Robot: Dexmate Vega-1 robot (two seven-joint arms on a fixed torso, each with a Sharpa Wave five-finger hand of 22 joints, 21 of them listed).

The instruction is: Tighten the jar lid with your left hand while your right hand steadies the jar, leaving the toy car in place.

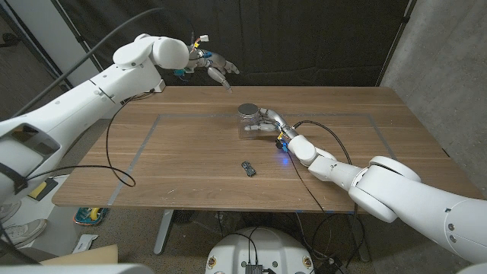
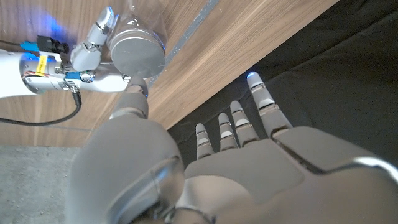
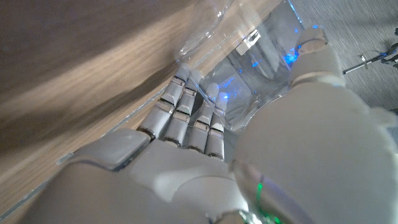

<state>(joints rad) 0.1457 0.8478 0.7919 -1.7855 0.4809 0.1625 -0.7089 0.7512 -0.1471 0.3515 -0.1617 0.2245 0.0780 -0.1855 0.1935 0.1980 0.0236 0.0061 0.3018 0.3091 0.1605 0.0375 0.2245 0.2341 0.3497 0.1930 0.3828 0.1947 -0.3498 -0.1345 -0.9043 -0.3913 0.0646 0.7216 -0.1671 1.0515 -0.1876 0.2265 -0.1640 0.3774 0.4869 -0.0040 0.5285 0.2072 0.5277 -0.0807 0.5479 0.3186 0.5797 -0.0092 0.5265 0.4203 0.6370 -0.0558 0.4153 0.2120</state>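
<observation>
The jar [image 1: 249, 125] stands upright near the middle of the surface [image 1: 183, 160], toward its far side, a clear-walled vessel with a grey lid [image 1: 248, 111] on top. The see-through wall looks smooth and hard, so it is probably slippery and may crack if squeezed too hard; it seems light, likely to twist or slide under a turning force unless braced low. The right hand [image 1: 272, 125] wraps the jar's body from the right side, its fingers [image 3: 186, 118] pressed against the clear wall, which is the sensible place to steady it. The lid is a round flat metal-looking disc, stiff, best taken around its rim from above so the fingers can turn it. The left hand [image 1: 211, 67] hangs above the surface's far edge, well apart from the jar, fingers spread and holding nothing; in its wrist view the lid [image 2: 137, 53] lies ahead of its thumb. The toy car [image 1: 248, 168] sits near the front of the surface, apart from the jar and out of both hands' way.
</observation>
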